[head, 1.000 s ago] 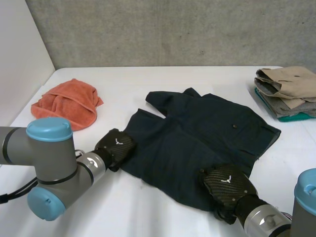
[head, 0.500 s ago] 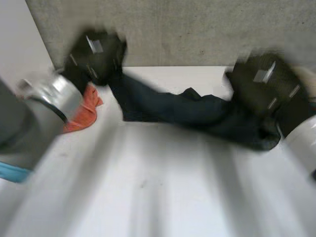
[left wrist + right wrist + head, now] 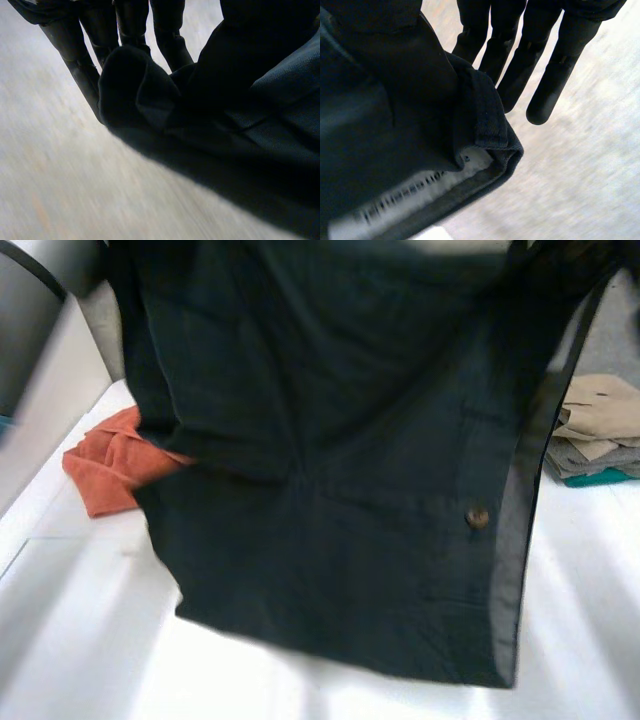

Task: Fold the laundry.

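white table (image 3: 80, 650) | orange cloth (image 3: 103, 476) far left | folded stack (image 3: 598, 428) far right

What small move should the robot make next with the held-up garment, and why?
Probably lower the dark navy garment onto the white table, hem first, to lay it flat for folding: the left hand and right hand each pinch its upper edge, and it hangs spread, unfolded.

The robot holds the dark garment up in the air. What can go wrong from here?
1. The dark garment hangs before the head camera and hides much of the table, so laying it flat may be hard to judge.
2. Its lower left part seems to hang near the orange cloth and might drag it.
3. The left hand and the right hand each pinch only a small bunch of fabric, which could slip.
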